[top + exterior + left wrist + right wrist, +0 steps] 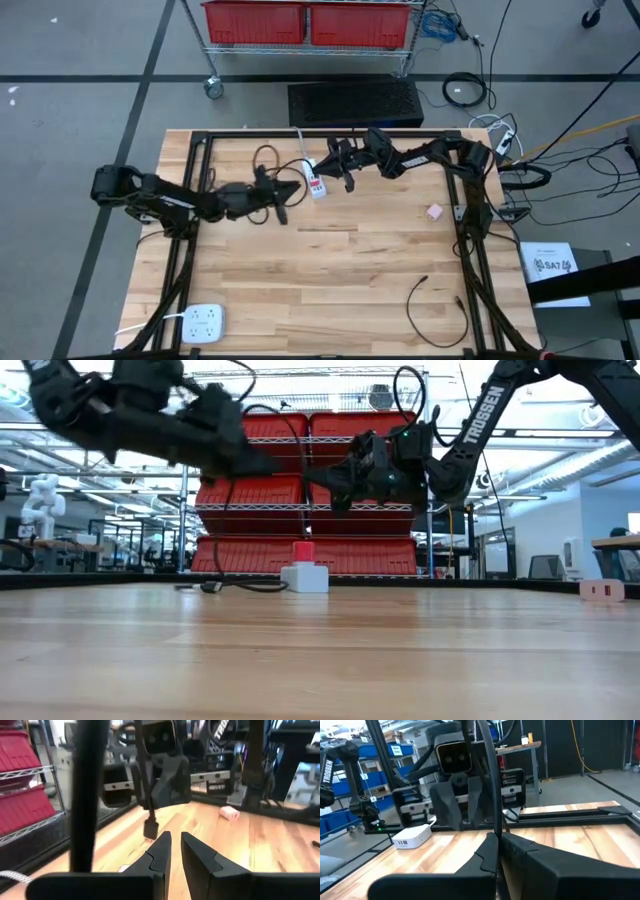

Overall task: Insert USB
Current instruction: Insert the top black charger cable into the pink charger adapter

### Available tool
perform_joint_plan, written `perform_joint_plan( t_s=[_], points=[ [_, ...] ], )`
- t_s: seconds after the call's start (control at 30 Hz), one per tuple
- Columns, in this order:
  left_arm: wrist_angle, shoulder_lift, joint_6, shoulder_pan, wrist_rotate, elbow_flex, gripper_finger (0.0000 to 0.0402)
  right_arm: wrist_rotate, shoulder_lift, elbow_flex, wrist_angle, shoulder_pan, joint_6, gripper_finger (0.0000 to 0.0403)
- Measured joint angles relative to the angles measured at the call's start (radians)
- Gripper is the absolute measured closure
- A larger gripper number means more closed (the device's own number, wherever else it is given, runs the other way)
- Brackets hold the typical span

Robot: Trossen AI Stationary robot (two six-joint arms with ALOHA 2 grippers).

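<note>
Bare wood fronts the charger block [304,574]; left claw [283,199] slightly open, empty; right claw [335,163] pinches the black cable [487,765].

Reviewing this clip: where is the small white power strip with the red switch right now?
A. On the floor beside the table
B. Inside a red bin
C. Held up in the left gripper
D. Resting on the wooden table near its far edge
D: the small white power strip with the red switch sits flat on the wooden table near its far edge, below both grippers, as the low view confirms.

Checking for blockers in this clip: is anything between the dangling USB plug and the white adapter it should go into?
Nothing visible. The USB plug hangs from the right gripper, above the table, near the white adapter; the left gripper is closing in on the right one.
</note>
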Motion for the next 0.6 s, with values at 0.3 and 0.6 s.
perform_joint_plan(
  t_s=[0.3,0.6],
  points=[
    [0.095,0.0,-0.015,0.045,0.007,0.03,0.0352,0.0,-0.028,0.0,0.0,0.026,-0.006,0.0403],
    [0.1,0.036,-0.134,0.079,0.158,0.029,0.0284,0.031,-0.056,0.0,0.077,0.052,0.011,0.0403]
  ],
)
